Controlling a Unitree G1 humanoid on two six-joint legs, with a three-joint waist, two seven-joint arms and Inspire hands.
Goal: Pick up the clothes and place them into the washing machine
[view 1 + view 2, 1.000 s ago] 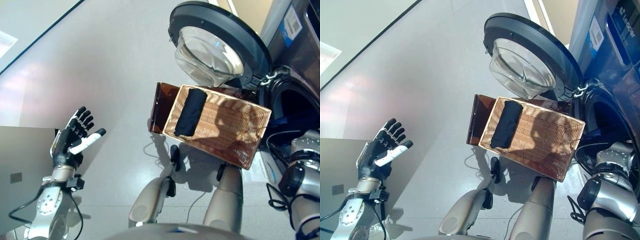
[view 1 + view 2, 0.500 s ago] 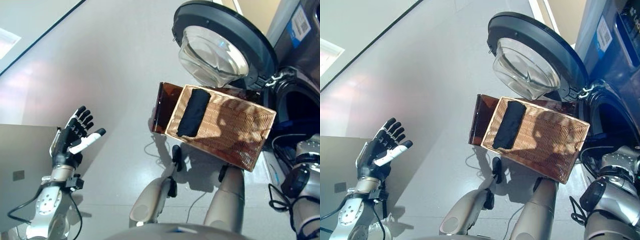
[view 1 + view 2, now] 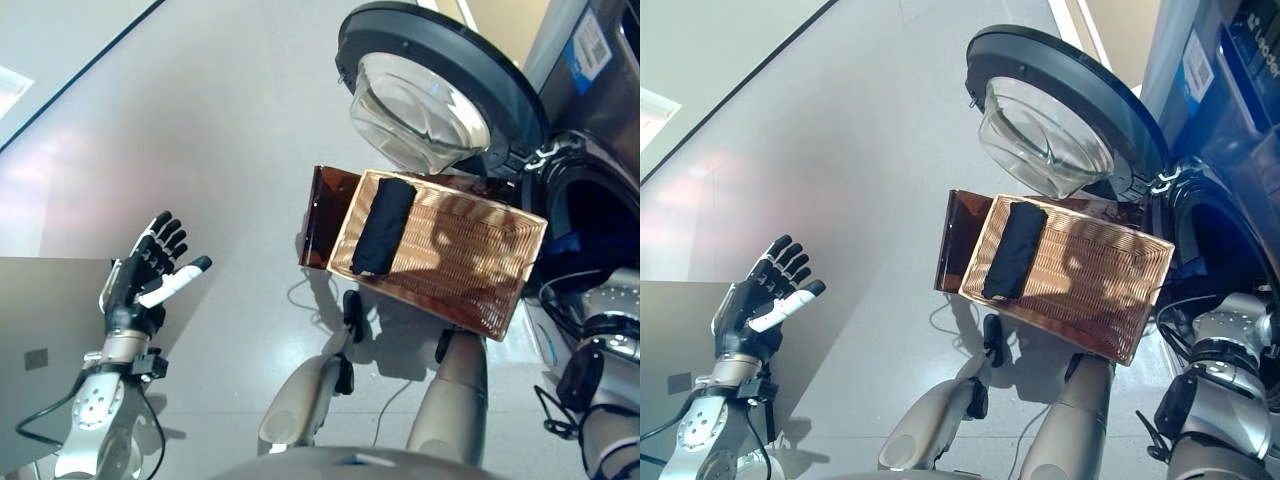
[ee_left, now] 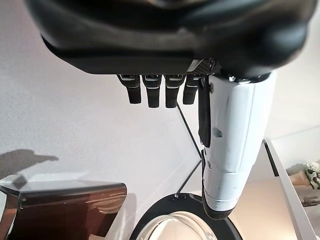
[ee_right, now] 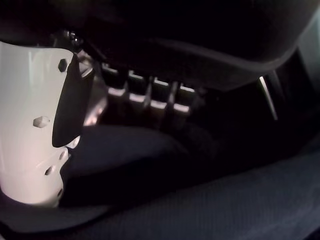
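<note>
A dark folded cloth (image 3: 381,225) lies at the left end of a wicker basket (image 3: 470,270). The washing machine (image 3: 590,200) stands at the right with its round door (image 3: 430,85) swung open. My right arm (image 3: 610,330) reaches into the drum, so the eye views hide that hand. In the right wrist view my right hand (image 5: 175,45) is half open in the dark drum, its fingers partly bent above a dark cloth (image 5: 200,200) and its white thumb (image 5: 35,125) beside it. My left hand (image 3: 145,275) is raised at the lower left, open and holding nothing.
The basket rests on a brown translucent stand (image 3: 318,215) on the grey floor. A grey flat-topped box (image 3: 40,350) sits at the lower left beside my left arm. The open door (image 3: 1060,100) overhangs the basket's far side.
The whole view has swayed slightly. My right arm sits a little further right, toward the drum. The left hand and the cloth in the basket have not moved.
</note>
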